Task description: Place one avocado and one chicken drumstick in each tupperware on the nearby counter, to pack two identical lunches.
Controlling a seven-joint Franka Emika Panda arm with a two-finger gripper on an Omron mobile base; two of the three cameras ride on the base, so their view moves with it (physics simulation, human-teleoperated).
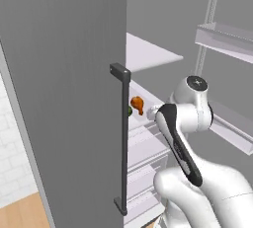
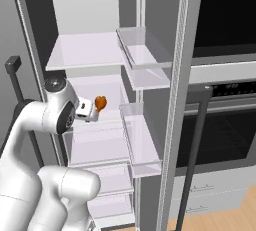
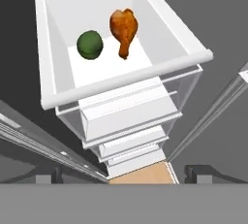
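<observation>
Two foods: an avocado (image 3: 90, 44) and a chicken drumstick (image 3: 123, 29) lie side by side, close but apart, on a white fridge shelf (image 3: 109, 68).
Avocado: round and smooth from the hand view, dark green with a faint mottling; in the left base view just a green sliver (image 1: 130, 111) at the edge of the fridge door.
Chicken drumstick: glossy orange-brown, plump at one end and narrowing to a thin bone end that points toward the shelf's front lip; it shows as an orange lump in the left base view (image 1: 137, 104) and in the right base view (image 2: 101, 102).
Shelf: matte white floor, thick rounded front rim, plain white walls on three sides.
Drawers: clear, glassy boxes (image 3: 131, 116) stacked under the shelf, stepping down toward a strip of tan wood floor (image 3: 140, 174).
Fridge door: flat grey panel (image 1: 64, 94) with a long dark bar handle (image 1: 122, 138), square at its ends.
Door bins: translucent, shallow trays (image 2: 142, 50) on the open right side.
Oven: black glass front (image 2: 220, 120) with a light grey bar handle, beside the fridge.
Gripper: its hand (image 2: 86, 111) reaches into the fridge near the drumstick; jaws stand wide, holding nothing.
</observation>
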